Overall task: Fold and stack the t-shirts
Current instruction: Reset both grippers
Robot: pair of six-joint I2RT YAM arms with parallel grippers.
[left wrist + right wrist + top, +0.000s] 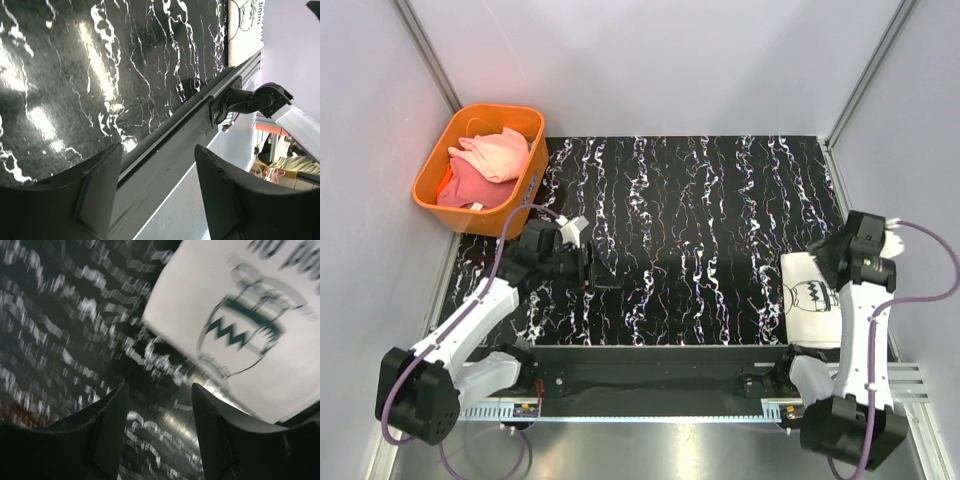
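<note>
Though close, t-shirt beyond right tool

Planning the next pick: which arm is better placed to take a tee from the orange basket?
Left, likely. The left gripper, open, is near the orange basket of pink tees; the right gripper is across the table by the folded cream tee.

White-shelled left arm and right arm, black joints, looping purple cables, matte black jaws.
</note>
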